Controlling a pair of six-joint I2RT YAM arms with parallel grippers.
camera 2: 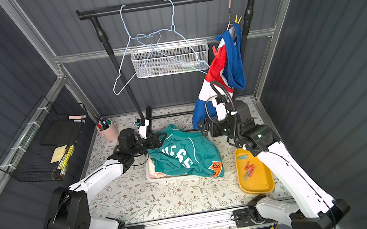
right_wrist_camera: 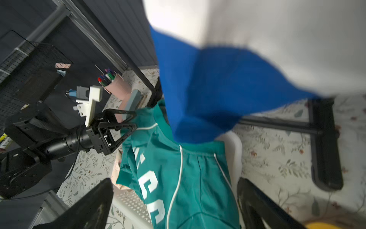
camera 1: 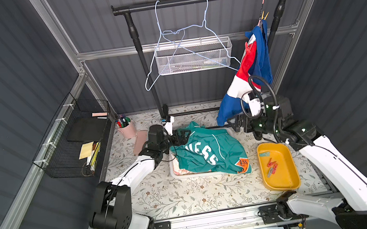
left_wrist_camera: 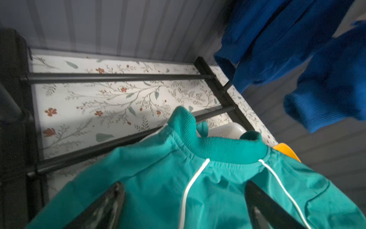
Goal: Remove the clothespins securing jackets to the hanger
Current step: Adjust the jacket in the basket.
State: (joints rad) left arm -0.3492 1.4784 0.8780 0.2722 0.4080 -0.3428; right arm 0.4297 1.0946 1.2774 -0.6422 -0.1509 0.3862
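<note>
The right end effector [camera 1: 233,124], released and empty, is found nearer the red clothespin [camera 1: 248,49], clipped well above it.

The teal jacket [right_wrist_camera: 200,178], piped in white, is seen draped over a white perforated basket [right_wrist_camera: 130,204], framed by the widely parted fingers of the right gripper [right_wrist_camera: 174,184]. A blue-and-white jacket [right_wrist_camera: 208,89] is hung just above it. The left gripper [right_wrist_camera: 132,120], jaws apart, is seen at the teal jacket's left edge, with a pink cup of markers [right_wrist_camera: 118,87] beyond.
</note>
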